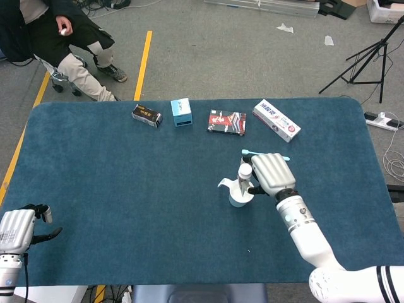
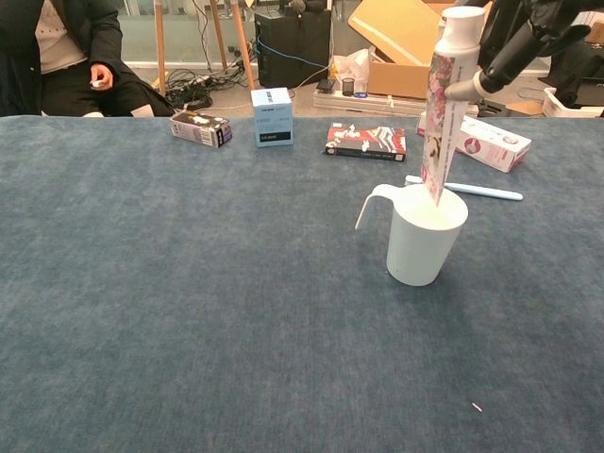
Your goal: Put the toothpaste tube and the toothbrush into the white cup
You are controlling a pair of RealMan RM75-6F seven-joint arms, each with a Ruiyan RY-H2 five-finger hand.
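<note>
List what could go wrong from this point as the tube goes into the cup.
The right hand holds the toothpaste tube near its cap, with the flat end just inside the white cup. Released tilted, the tall tube could lean on the rim and tip the cup. The toothbrush lies close behind the cup, so a toppled cup or dropped tube might knock it away.

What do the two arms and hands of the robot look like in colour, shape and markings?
The right hand has a silver-white ribbed back and dark fingers. Its white tubular arm carries a small blue mark and black bands near the base. The left hand is also silver-white with black fingers.
</note>
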